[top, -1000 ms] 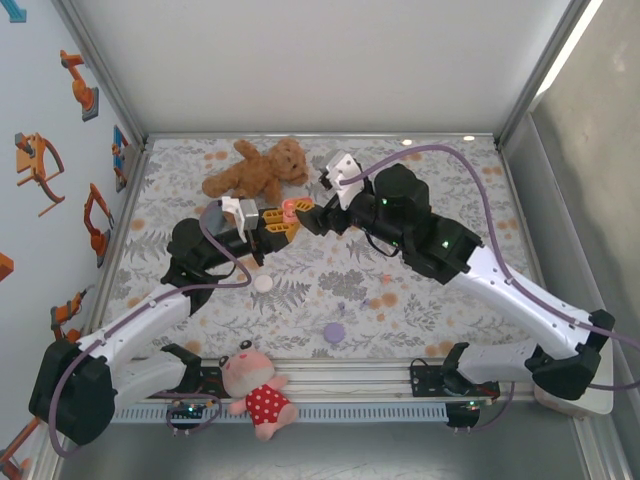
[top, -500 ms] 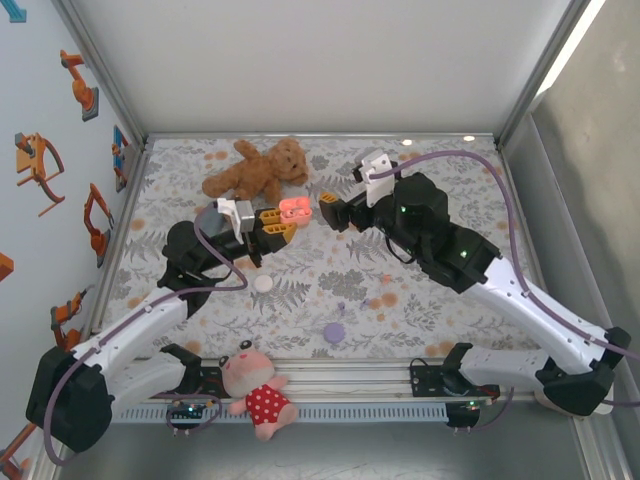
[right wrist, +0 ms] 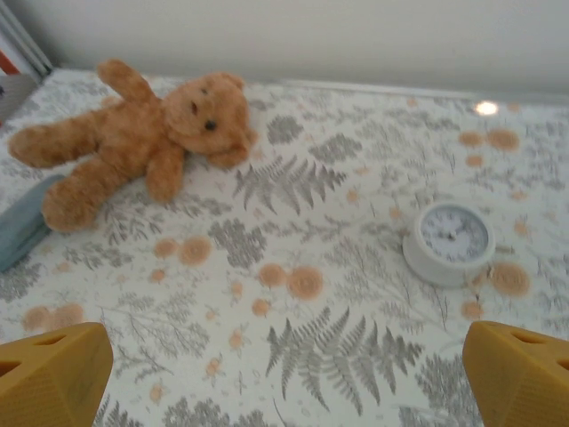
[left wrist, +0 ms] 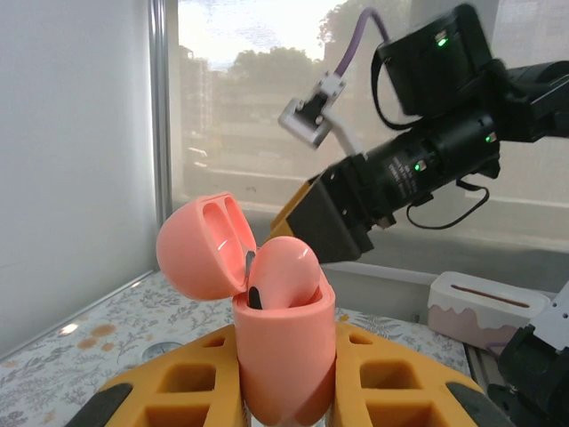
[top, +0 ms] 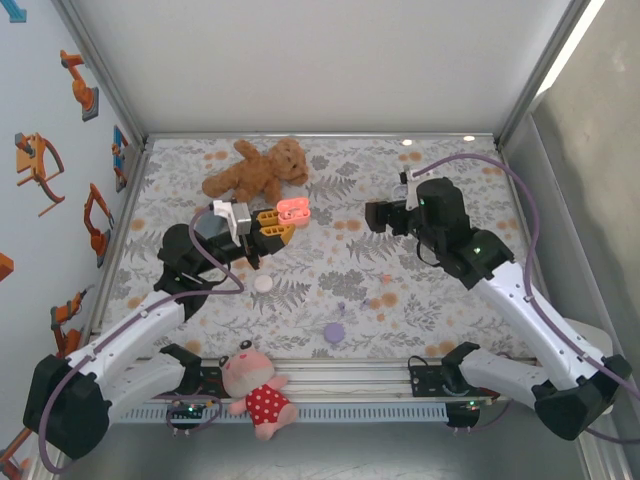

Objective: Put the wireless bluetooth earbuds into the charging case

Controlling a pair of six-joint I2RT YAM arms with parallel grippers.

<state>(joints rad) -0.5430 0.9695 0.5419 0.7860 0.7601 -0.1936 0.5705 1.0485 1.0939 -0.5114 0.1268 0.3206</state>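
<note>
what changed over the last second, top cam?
Right tool backed off to the right, away from the pink charging case, and now stands open and empty. Unchanged: left tool stays shut on the case, lid open; teddy bear and purple round item unmoved.

From above: my left gripper (top: 272,226) clamps a pink charging case (top: 292,208), lid open, over the floral cloth (top: 420,300). My right gripper (top: 374,215) hangs well apart to its right. A brown teddy bear (top: 255,170) lies beyond, near the far edge.
</note>
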